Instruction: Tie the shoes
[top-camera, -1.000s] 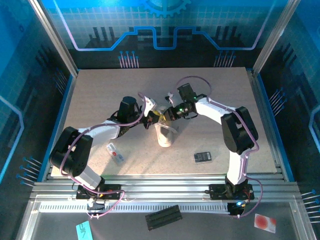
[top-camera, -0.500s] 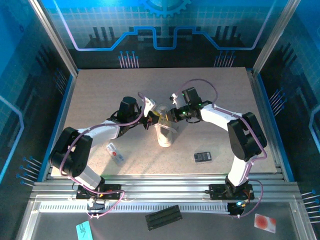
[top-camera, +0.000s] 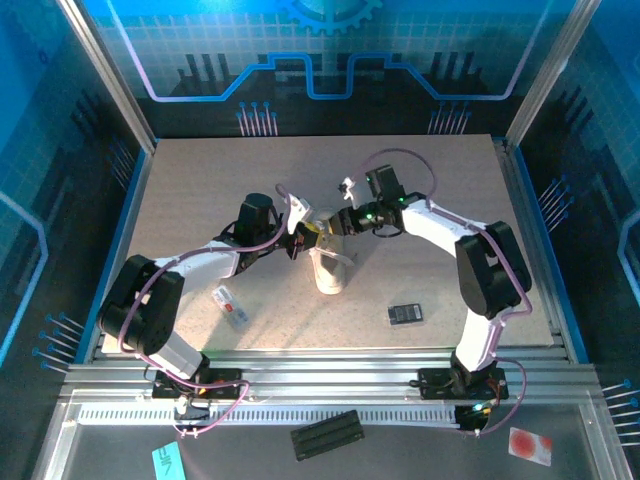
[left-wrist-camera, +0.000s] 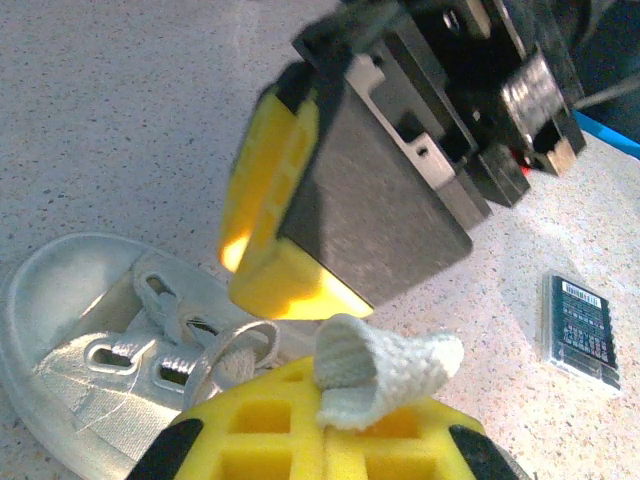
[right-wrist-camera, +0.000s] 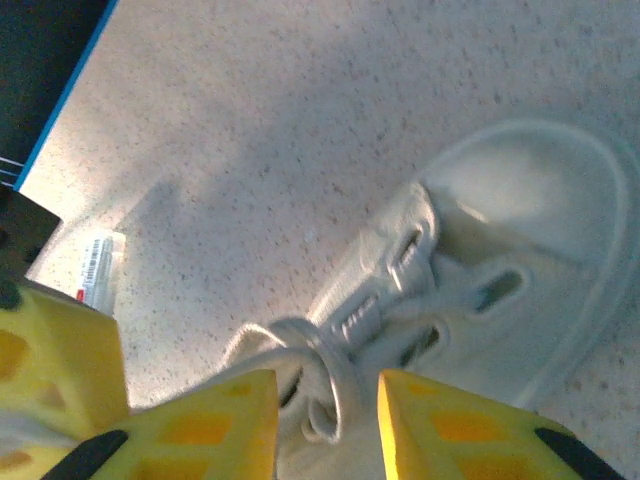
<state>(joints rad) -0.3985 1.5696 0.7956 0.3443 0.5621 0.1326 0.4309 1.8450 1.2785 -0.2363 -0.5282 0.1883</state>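
Nearest the arm bases, you have a flat white-and-red packet (top-camera: 231, 306) on the left of the speckled beige table (top-camera: 200, 180). A small black rectangular device (top-camera: 405, 314) lies on the right. Between them and a little farther back sits the small cream low-top sneaker (top-camera: 328, 272), resting on its sole with its laced part under both tools. Your left tool (left-wrist-camera: 335, 415) is clamped on the end of a pale flat lace (left-wrist-camera: 385, 370), which pokes up folded from its yellow pads. Just beyond, close by, your right tool (right-wrist-camera: 328, 395) has its yellow fingers apart, with a loop of lace lying in the gap above the eyelets.
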